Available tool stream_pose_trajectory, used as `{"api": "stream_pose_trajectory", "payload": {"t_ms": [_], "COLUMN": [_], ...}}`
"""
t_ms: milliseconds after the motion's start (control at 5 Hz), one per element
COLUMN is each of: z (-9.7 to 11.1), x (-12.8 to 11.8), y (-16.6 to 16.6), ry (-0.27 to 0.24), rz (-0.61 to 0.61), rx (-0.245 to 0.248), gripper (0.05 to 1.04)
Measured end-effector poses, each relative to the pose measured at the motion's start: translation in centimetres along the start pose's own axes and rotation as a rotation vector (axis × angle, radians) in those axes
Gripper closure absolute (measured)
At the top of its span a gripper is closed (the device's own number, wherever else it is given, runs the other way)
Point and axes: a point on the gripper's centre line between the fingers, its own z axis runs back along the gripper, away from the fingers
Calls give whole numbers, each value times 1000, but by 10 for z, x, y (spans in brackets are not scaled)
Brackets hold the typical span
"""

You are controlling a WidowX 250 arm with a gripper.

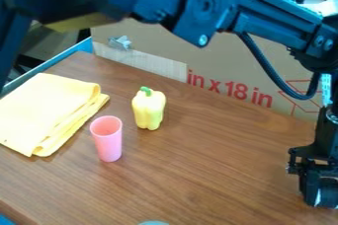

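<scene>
Two small things appear nearest you at the bottom edge of the brown table point(204, 174): a blue corner point(5, 220) at left and, nearer the middle, a pale, rounded piece point(153, 223), too cut off to name. To your right, the gripper point(319, 189) hangs at the edge of the view, well apart from the cup, cloth and pepper. You cannot tell whether it is wide, narrow or holding something.

Left of the middle, you have a pink cup point(107, 140) standing upright, mouth up. Beside it, farther left, lies a folded yellow cloth point(46, 113). Slightly farther from you, right of the cup and apart from it, a pale yellow pepper point(149, 110) stands with its green stem up.

Behind the table, you face a cardboard panel point(142, 36) with large red print point(231, 89) and, to its right, some red line work point(300, 93) partly behind the arm's black cable point(267, 71). A pale strip point(148, 66) runs along the panel's lower left, with a metal clip point(120, 43) above it. The arm point(198, 9) spans the top of your view from the upper left and bends down at right.
</scene>
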Motion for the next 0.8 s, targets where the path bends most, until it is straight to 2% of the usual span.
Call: {"api": "stream_pose_trajectory", "payload": {"t_ms": [200, 400, 600, 800], "z": [50, 76, 80, 82], "x": [-24, -48, -61, -65], "y": [30, 85, 144, 198], "ry": [2, 49, 88, 93], "rz": [-180, -309, -356, -335], "rx": [65, 130, 166, 208], "gripper": [412, 412, 412, 412]}}
